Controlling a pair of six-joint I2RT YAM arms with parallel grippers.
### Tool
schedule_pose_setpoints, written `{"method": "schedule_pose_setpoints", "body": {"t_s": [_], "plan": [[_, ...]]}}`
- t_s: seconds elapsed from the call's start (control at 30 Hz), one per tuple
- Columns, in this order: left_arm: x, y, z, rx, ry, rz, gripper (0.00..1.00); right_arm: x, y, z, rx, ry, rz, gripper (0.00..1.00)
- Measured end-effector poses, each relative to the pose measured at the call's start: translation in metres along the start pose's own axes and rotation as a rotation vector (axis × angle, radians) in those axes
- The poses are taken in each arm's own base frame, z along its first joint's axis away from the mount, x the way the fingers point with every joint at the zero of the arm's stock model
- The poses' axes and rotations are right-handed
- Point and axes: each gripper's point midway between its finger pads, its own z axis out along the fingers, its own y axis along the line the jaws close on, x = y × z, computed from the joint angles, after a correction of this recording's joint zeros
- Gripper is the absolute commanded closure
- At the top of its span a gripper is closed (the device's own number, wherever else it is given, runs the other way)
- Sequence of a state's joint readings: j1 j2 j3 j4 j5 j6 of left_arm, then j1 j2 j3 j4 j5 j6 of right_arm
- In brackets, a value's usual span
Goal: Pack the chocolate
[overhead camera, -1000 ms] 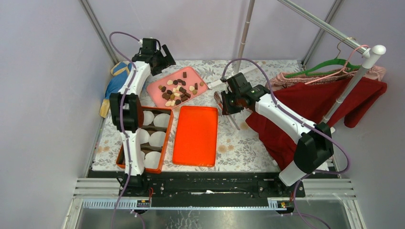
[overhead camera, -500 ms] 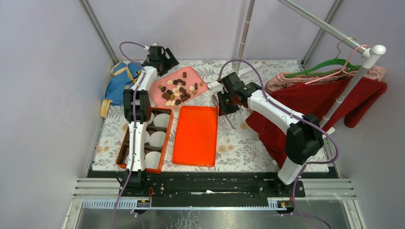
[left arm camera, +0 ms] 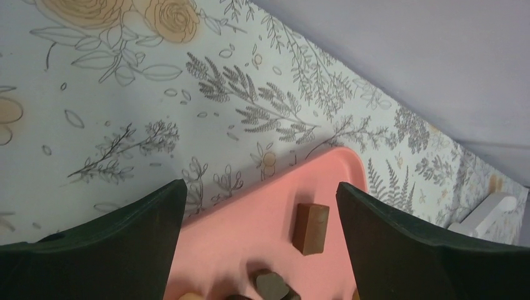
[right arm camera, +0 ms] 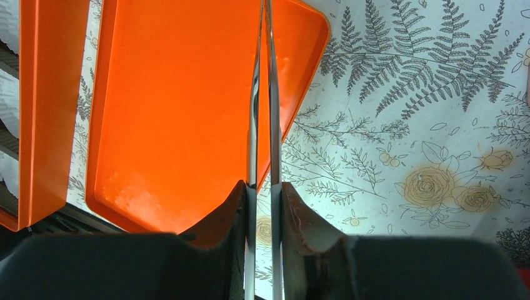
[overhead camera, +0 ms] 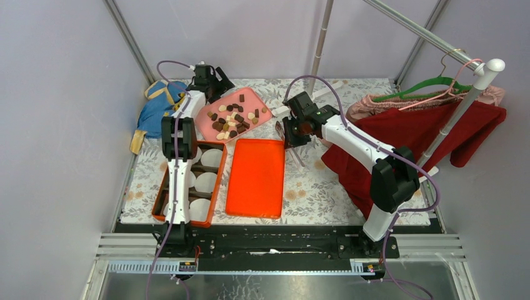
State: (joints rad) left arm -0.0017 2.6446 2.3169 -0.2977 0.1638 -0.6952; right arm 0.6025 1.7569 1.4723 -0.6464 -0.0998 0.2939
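Our left end effector [left arm camera: 259,190] hovers over the far left corner of the pink tray [left arm camera: 237,237], its fingers spread wide and holding nothing. The chocolate [overhead camera: 232,117] lies scattered on that tray in dark, light brown and cream pieces. One brown block sits between the spread fingers in the left wrist view.

Our right end effector [right arm camera: 263,195] is clamped narrow on a pair of metal tongs [right arm camera: 271,94], whose thin arms reach out over the far right corner of the orange tray [overhead camera: 256,178]. Just left of that tray stands the orange box [right arm camera: 44,112], lined with white paper cups [overhead camera: 206,182]. All of these rest on the floral desk [overhead camera: 312,187].
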Motion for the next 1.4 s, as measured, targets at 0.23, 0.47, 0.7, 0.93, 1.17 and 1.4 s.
{"method": "schedule_pose_setpoints", "body": {"t_s": [0.23,0.47,0.7,0.93,1.17,1.4], "plan": [[0.015,-0.001,-0.023,0.031,0.056,0.059,0.02,-0.006,0.002,-0.002,-0.001,-0.009,-0.002,0.91],[0.022,-0.003,-0.036,0.053,0.082,0.11,0.02,-0.018,0.005,-0.001,-0.003,-0.021,-0.015,0.91],[0.02,-0.015,-0.054,0.052,0.098,0.134,0.01,-0.016,0.004,0.0,0.0,-0.011,-0.021,0.87],[0.001,-0.058,-0.127,0.081,0.058,0.17,0.01,-0.022,0.001,0.013,0.032,0.037,-0.056,0.8],[0.006,-0.077,-0.229,0.054,0.01,0.208,0.01,-0.051,0.002,0.036,0.057,0.046,-0.117,0.72],[0.048,-0.038,-0.296,-0.049,0.052,0.197,0.01,-0.072,0.003,0.056,0.073,0.045,-0.146,0.69]]}}
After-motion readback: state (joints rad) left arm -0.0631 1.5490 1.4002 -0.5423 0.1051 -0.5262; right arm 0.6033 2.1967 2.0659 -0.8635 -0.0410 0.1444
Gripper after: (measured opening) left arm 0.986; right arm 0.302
